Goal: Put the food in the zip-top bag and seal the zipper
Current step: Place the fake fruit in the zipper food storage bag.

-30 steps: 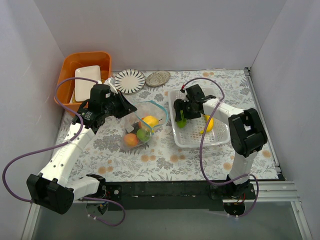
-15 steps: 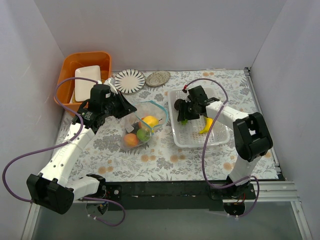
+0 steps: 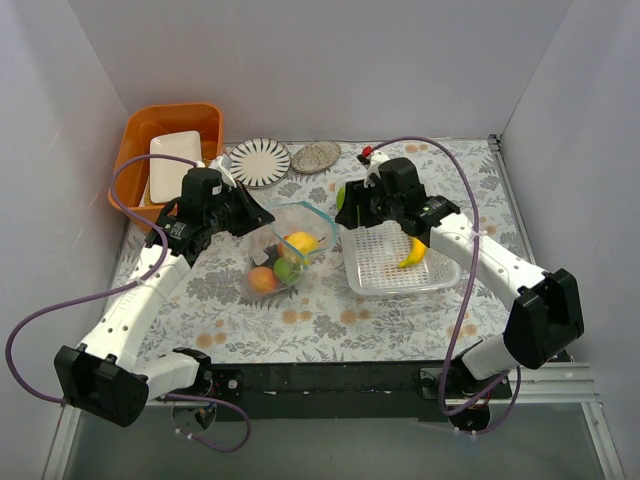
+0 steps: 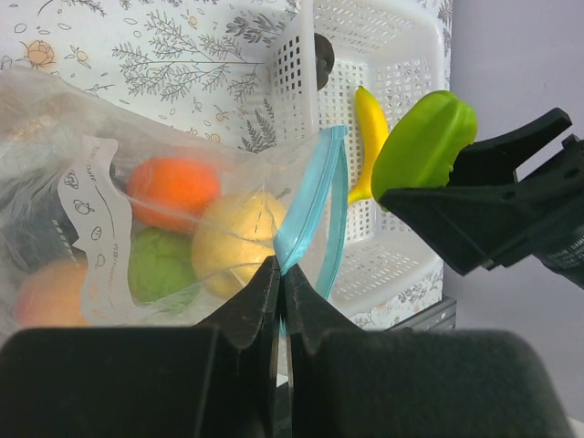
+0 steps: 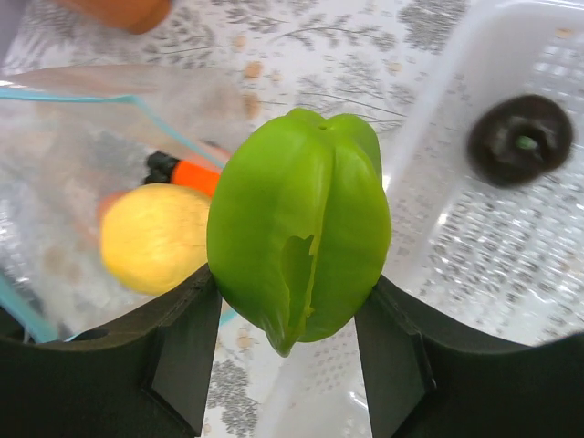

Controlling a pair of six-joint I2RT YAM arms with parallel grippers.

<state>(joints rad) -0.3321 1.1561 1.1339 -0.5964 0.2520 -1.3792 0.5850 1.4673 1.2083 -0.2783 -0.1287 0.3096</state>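
While four fruits already lie inside the bag (image 3: 268, 262), namely an orange (image 4: 176, 187), a lemon (image 4: 239, 245), an apple (image 4: 157, 265) and a peach (image 4: 41, 297), the task looks a little past halfway, with a fifth piece in the air. A dark shape deeper in the bag is too blurred to name. The right gripper (image 5: 290, 274) has its fingers spread about the green bell pepper and pressed against both of its flanks. It holds the pepper off the table between the basket (image 3: 442, 275) and the bag's mouth, nearer the mouth. The left gripper (image 4: 278, 274) is pinched tight on the zipper (image 4: 310, 196), lifting one lip so that the mouth gapes toward the pepper. Left to do, as I judge it, are dropping the pepper in, fetching the banana (image 3: 411, 252) and the plum (image 5: 520, 137) from the basket, then pressing the zipper closed along its whole run, which is wide open now. From above, the layout is plain: the bag in the middle, the basket to its right, an arm at each. That view shows only a sliver of green at the right fingers, though, and no plum, since the arm covers that corner. The left wrist view alone shows how little strip the jaws have hold of. The right wrist view alone shows how the pepper sits upright in its grip, with the lemon below and to one side.
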